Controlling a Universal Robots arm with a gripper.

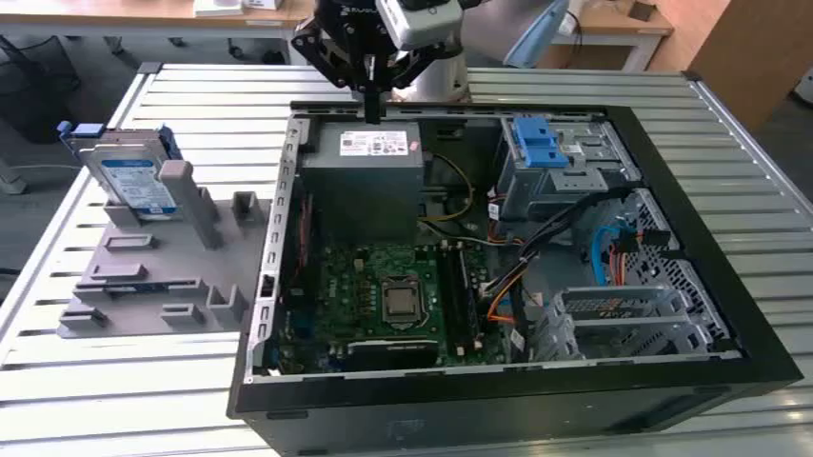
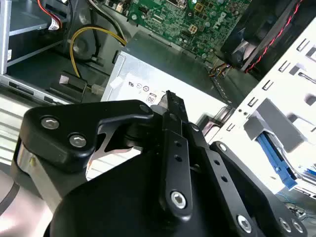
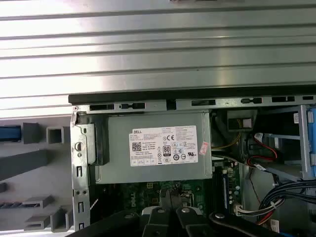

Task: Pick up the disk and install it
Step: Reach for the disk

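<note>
The disk (image 1: pixel 132 181), silver with a white-and-blue label and a blue bracket, stands on edge in the grey holder block (image 1: pixel 152 276) at the exterior view's left, beside the open computer case (image 1: pixel 508 381). My gripper (image 1: pixel 371 114) hangs over the case's far wall, above the grey power supply box (image 1: pixel 366 176) with its white sticker. Its two black fingers are pressed together and hold nothing. In both wrist views the shut gripper (image 2: pixel 170 97) (image 3: pixel 169 196) points toward that same power supply box (image 3: pixel 155 148). The disk is well away from the gripper.
Inside the case are the green motherboard (image 1: pixel 394 295), a grey drive cage with two blue latches (image 1: pixel 549 152), orange, blue and black cables (image 1: pixel 610 248) and metal brackets (image 1: pixel 635 319). The case stands on a ribbed metal table (image 1: pixel 128 381). Desks stand behind.
</note>
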